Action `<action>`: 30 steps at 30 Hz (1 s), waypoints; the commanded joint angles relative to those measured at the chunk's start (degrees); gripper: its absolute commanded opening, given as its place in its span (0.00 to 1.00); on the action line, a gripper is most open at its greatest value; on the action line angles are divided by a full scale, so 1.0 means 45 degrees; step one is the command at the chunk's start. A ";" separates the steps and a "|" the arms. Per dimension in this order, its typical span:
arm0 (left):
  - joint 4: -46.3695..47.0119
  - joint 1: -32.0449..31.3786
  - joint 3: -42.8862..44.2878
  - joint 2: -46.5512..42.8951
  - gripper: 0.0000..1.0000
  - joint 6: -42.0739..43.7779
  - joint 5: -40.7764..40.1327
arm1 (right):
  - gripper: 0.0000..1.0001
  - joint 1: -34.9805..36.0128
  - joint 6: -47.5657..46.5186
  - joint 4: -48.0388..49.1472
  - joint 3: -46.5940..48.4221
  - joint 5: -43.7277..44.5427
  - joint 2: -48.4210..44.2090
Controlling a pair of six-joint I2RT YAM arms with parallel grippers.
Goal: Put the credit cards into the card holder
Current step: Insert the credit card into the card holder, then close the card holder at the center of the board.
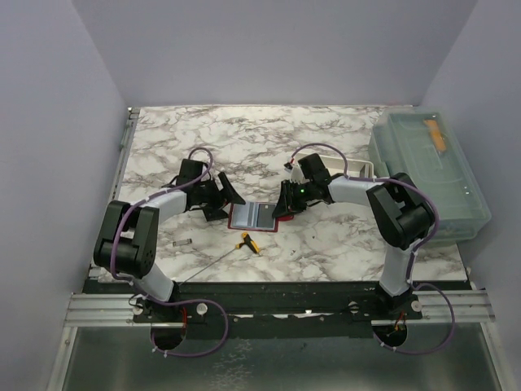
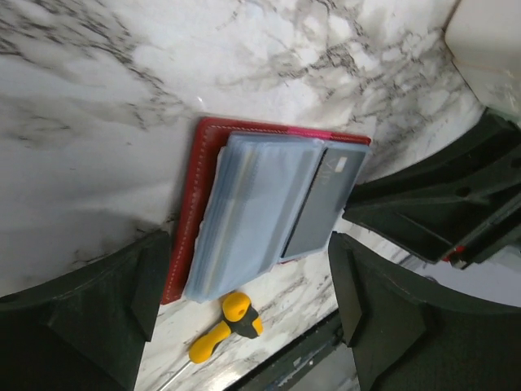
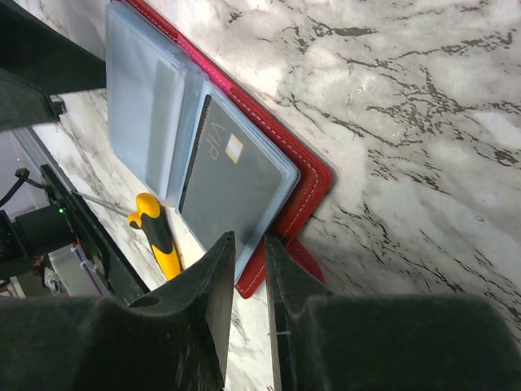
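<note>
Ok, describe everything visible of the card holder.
The card holder is a small red folding wallet with pale edge stitching, lying open and flat on the marble table. Inside are translucent blue-grey plastic sleeves; one holds a greyish card marked VIP with a small gold chip. A red tab sticks out at one side. The left gripper straddles it, jaws wide; the right gripper sits at its corner, jaws narrowly apart, contact unclear. A yellow-handled tool lies close beside it.

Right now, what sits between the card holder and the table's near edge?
The yellow-handled tool: handle just in front of the open card holder, thin shaft angling left toward the edge. The top view shows it best.
</note>
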 commanded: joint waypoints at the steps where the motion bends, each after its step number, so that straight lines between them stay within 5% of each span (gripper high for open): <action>1: 0.2341 -0.0215 -0.0838 0.0237 0.83 -0.1399 0.2284 | 0.25 0.0050 -0.0202 0.0006 -0.0098 0.0288 0.0748; 10: 0.4005 -0.0697 -0.0673 -0.1519 0.79 -0.3557 0.3539 | 0.25 0.0077 0.0157 0.0538 -0.0238 -0.0155 0.0970; 16: 0.4439 -0.2290 0.0272 -0.0583 0.79 -0.4051 0.3226 | 0.26 0.0112 0.0516 -0.0169 -0.0006 0.0471 0.0397; 26: 0.5730 -0.3087 0.0463 0.1235 0.76 -0.4022 0.3315 | 0.49 -0.0572 0.0253 -0.3648 0.0025 0.3441 -0.2783; 30: 0.1478 -0.1968 0.1063 -0.1013 0.84 -0.1258 0.2293 | 0.59 -0.0585 -0.0085 -0.3104 -0.0189 0.1855 -0.2907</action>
